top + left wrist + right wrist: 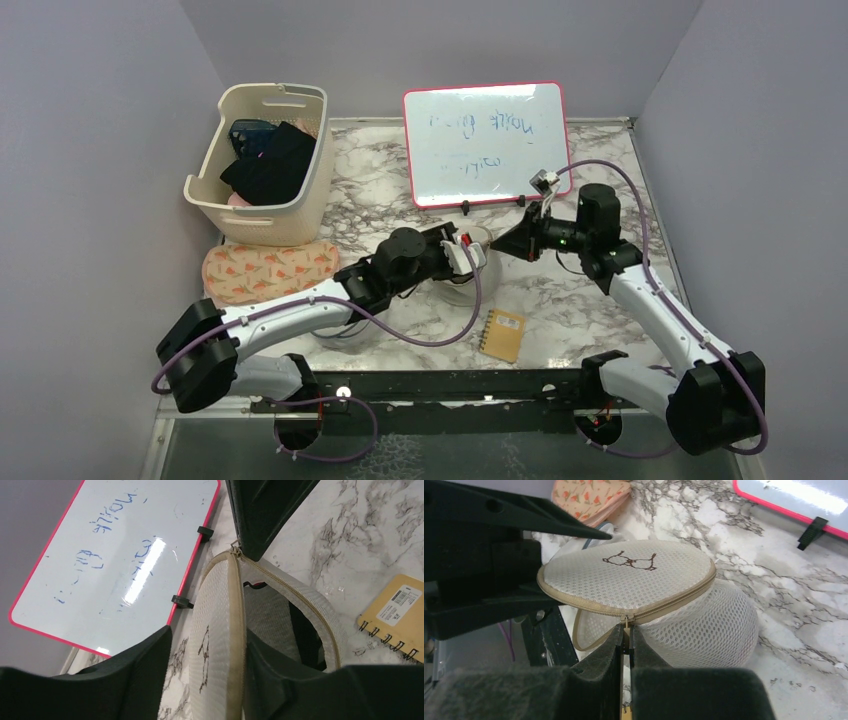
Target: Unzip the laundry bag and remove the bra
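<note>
The laundry bag (709, 625) stands mid-table, white mesh with a tan-edged white lid (629, 572) bearing a bra icon. It is mostly hidden under the grippers in the top view (468, 285). The zip is partly undone and the lid is lifted at the left. My right gripper (626, 629) (505, 243) is shut on the zipper pull (626, 622). My left gripper (207, 632) (464, 250) is open around the lid's edge (215, 645); one finger touches the rim, with a gap at the other. Dark fabric (305, 630) shows inside the opening; I cannot tell if it is the bra.
A pink-framed whiteboard (487, 143) stands behind the bag. A cream basket (262, 165) of dark clothes sits at the back left, with a floral cloth (268, 270) before it. A yellow spiral notebook (502, 333) lies at the front right of the bag.
</note>
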